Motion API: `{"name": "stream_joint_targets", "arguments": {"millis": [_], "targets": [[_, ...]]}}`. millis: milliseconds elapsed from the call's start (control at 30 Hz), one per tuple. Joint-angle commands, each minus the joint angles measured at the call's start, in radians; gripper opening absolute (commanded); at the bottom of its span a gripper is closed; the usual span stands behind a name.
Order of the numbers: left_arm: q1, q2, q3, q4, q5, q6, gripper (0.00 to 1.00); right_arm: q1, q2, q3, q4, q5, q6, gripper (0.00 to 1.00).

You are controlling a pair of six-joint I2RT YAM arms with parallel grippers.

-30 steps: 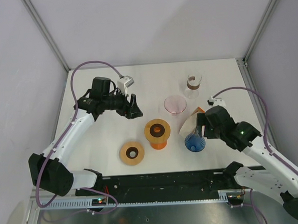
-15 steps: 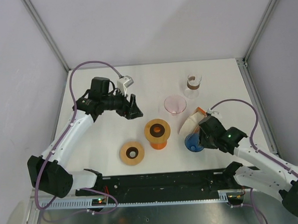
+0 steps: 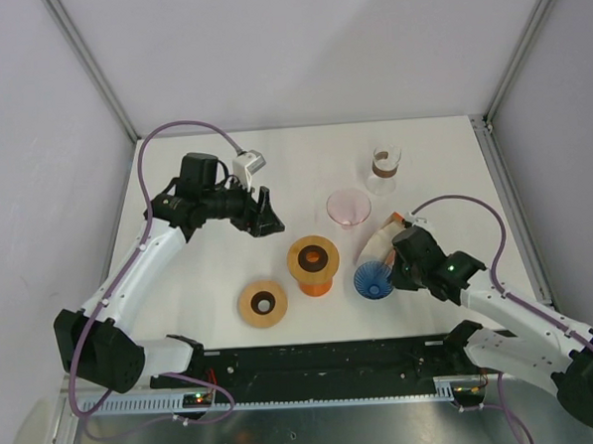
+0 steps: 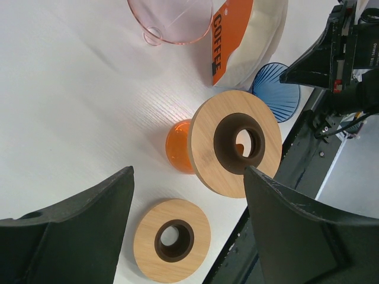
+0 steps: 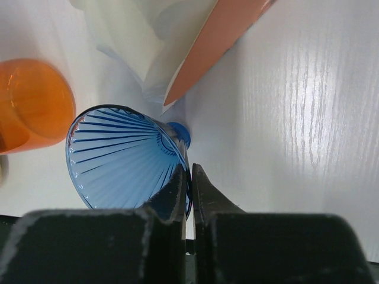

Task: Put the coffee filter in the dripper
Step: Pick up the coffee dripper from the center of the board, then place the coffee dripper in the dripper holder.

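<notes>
The dripper [image 5: 127,160] is clear blue with fine radiating ribs. The bag [image 4: 243,41] is white, with an orange panel lettered "COFFEE" in dark print. A pale wood disc [image 4: 235,151] with a dark brown centre tops an orange base [image 4: 179,146], and the ring [image 4: 172,240] has the same colours as the disc. The cone [image 3: 348,207] is pink, the glass [image 3: 384,165] brown-banded, the desk [image 5: 308,118] white with faint grain. The left hand [image 3: 269,219] and right hand [image 5: 189,177] are black.

Bright, even, diffuse light. White bench [image 3: 304,172] shows soft sheen and faint short shadows. Overhead view sharp. Left wrist view: near fingers [image 4: 71,236] dark, slightly soft-edged. Right wrist view: close foreground blurred.
</notes>
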Motion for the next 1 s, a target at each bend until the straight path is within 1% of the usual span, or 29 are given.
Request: {"name": "stream_joint_targets", "arguments": {"millis": [0,100,233,467,667,800,967], "targets": [[0.005,-0.026,0.044,0.008,0.017,0.022,0.79,0.01,-0.008,0.002,-0.027,-0.006,-0.01,0.0],[0.005,-0.022,0.047,0.008,0.019,0.023,0.79,0.041,-0.019,0.036,-0.08,0.003,0.004,0.0],[0.005,-0.016,0.05,0.008,0.024,0.021,0.79,0.097,-0.017,0.165,-0.189,0.058,0.015,0.0],[0.004,-0.027,0.046,0.008,0.013,0.024,0.79,0.096,0.015,0.416,-0.339,0.087,-0.066,0.0],[0.005,-0.028,0.084,-0.01,-0.01,0.03,0.79,0.078,0.094,0.624,-0.329,-0.026,-0.182,0.0],[0.005,-0.033,0.14,-0.035,-0.011,0.025,0.79,0.094,0.212,0.775,-0.331,-0.052,-0.252,0.0],[-0.003,-0.043,0.179,-0.066,0.021,-0.012,0.78,0.13,0.338,0.915,-0.303,-0.121,-0.298,0.0]]}}
